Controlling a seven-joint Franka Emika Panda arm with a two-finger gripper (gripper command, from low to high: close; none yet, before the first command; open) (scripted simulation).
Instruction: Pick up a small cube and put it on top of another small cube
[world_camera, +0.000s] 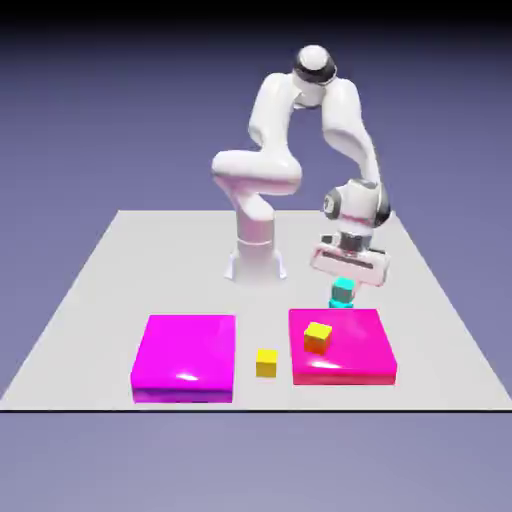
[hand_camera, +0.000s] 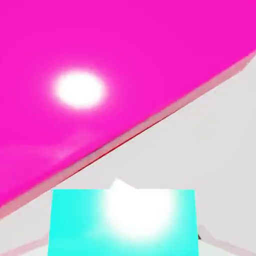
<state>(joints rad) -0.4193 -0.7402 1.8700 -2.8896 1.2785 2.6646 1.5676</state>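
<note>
We see the gripper (world_camera: 345, 278) directly above a two-cube stack just behind the far edge of the right-hand magenta slab (world_camera: 350, 350): the teal cube (world_camera: 344, 286) rests on the cyan cube (world_camera: 341, 299). The hand view is filled low down by a cube's glossy top, with the slab's edge slanting beyond; we cannot tell whether the jaws grasp it or have let go. One yellow cube (world_camera: 318, 337) lies on that slab, another yellow cube (world_camera: 266, 362) sits between it and the left magenta slab (world_camera: 185, 355).
</note>
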